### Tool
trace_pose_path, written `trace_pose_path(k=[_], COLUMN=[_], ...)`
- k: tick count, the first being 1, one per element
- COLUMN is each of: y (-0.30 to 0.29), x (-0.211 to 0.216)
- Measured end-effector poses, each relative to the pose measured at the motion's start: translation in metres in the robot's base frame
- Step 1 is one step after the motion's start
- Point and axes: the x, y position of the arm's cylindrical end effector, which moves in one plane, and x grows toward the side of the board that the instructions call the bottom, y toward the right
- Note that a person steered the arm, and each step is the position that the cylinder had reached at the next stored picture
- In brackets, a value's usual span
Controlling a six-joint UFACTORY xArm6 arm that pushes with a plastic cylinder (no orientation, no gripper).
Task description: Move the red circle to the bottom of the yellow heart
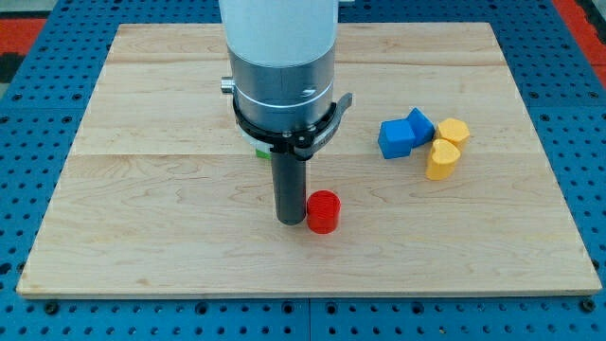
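The red circle (324, 211) is a short red cylinder standing on the wooden board (142, 218), below the board's middle. My tip (289, 221) is at the end of the dark rod, right beside the red circle on its left, touching or nearly touching it. The yellow heart (442, 159) lies on the right part of the board, well to the right of and above the red circle. The arm's large white and grey body hides the board's upper middle.
Two blue blocks (396, 138) (420, 125) sit together just left of the yellow heart, and a yellow hexagon-like block (454, 132) sits above it. A sliver of a green block (259, 152) shows under the arm body.
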Motion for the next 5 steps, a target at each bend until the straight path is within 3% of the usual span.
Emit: trace_pose_path(k=[3,4,5], y=[0.051,0.098,0.169], x=[-0.028,0.005,0.01])
